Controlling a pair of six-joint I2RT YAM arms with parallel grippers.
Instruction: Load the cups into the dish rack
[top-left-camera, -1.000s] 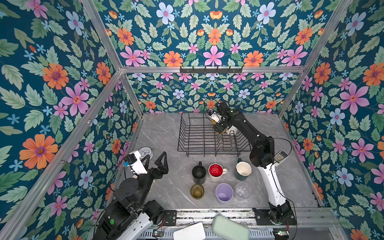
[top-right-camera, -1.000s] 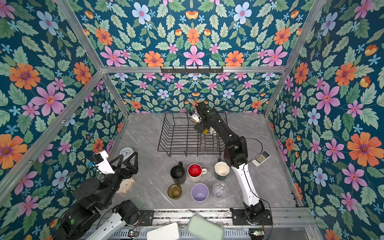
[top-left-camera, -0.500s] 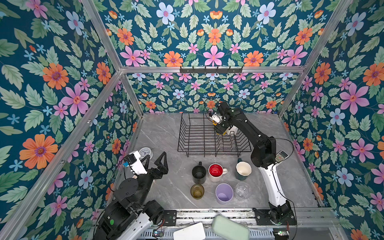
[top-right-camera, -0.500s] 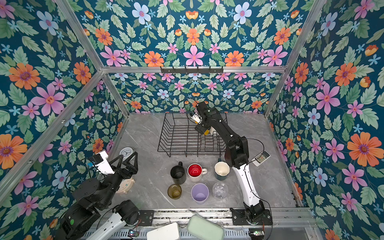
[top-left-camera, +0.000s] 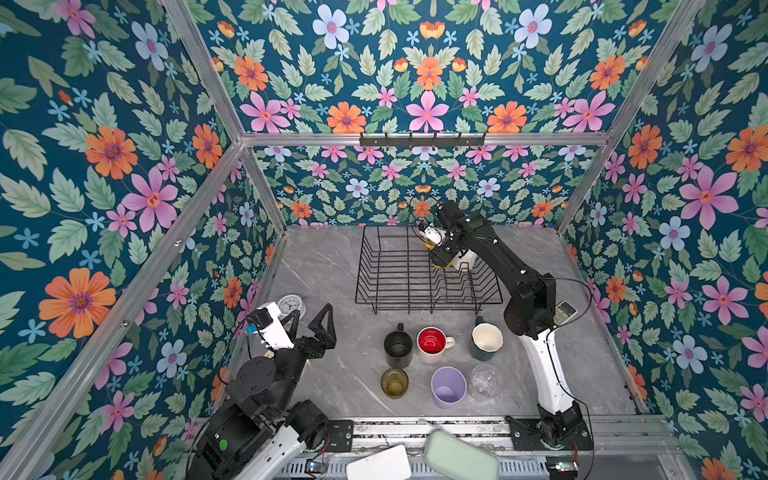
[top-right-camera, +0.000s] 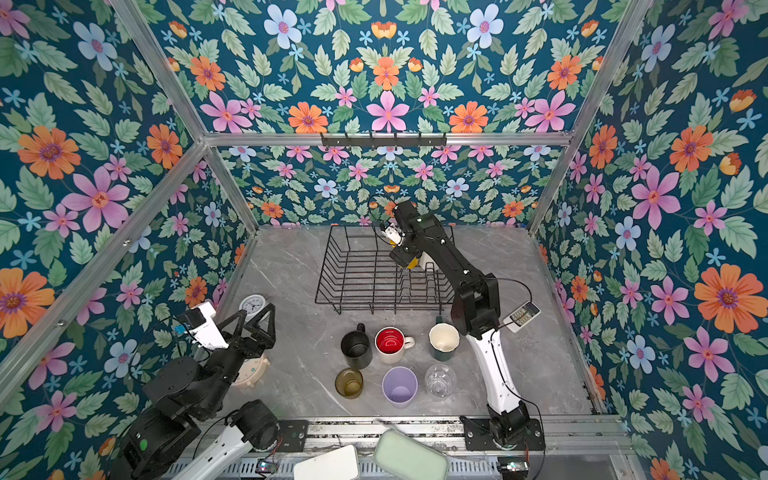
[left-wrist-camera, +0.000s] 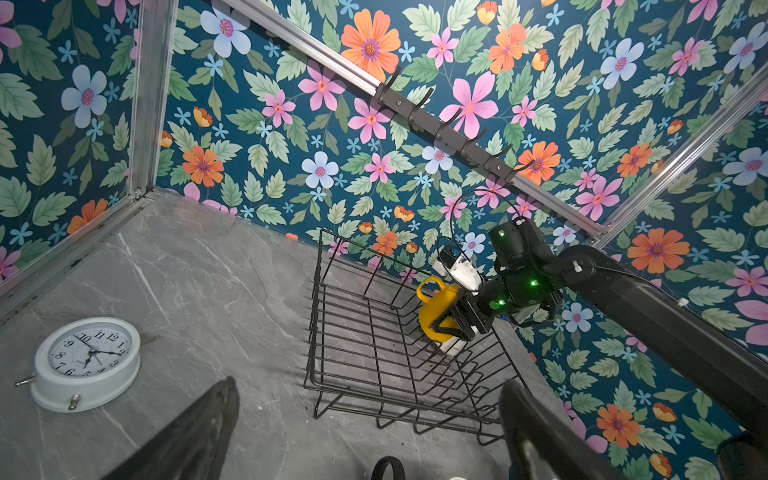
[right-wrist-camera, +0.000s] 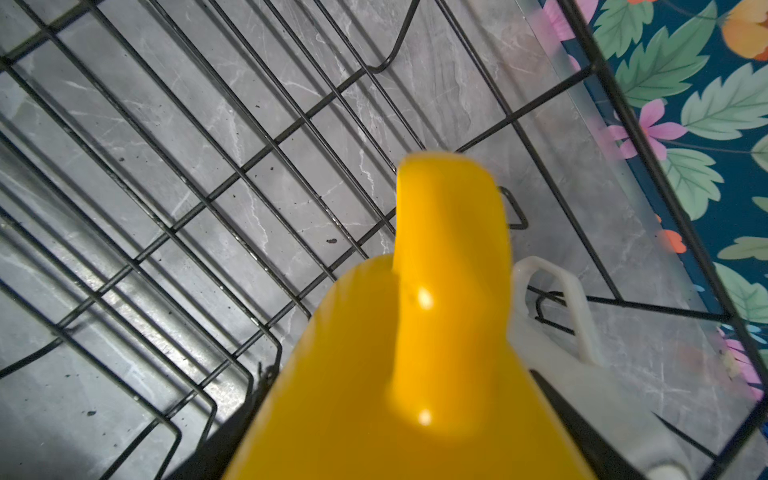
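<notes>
Blurred yellow mug (right-wrist-camera: 395, 374) half hides the white mug (right-wrist-camera: 606, 390).

Left end effector (top-left-camera: 312, 311) black, triangular; right arm (top-left-camera: 498, 252) black-white.

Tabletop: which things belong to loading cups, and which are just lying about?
Job: black wire dish rack; yellow mug in right gripper; white mug in rack; black mug; red-inside white mug; teal mug; olive glass; lilac tumbler; clear glass.
Lying about: round white clock; cream clock; grey keypad remote.

Beside your right tool (left-wrist-camera: 444, 323) the white mug (right-wrist-camera: 602, 395) is crowding one side; on its other side the dish rack (left-wrist-camera: 376, 361) floor is lying open.
</notes>
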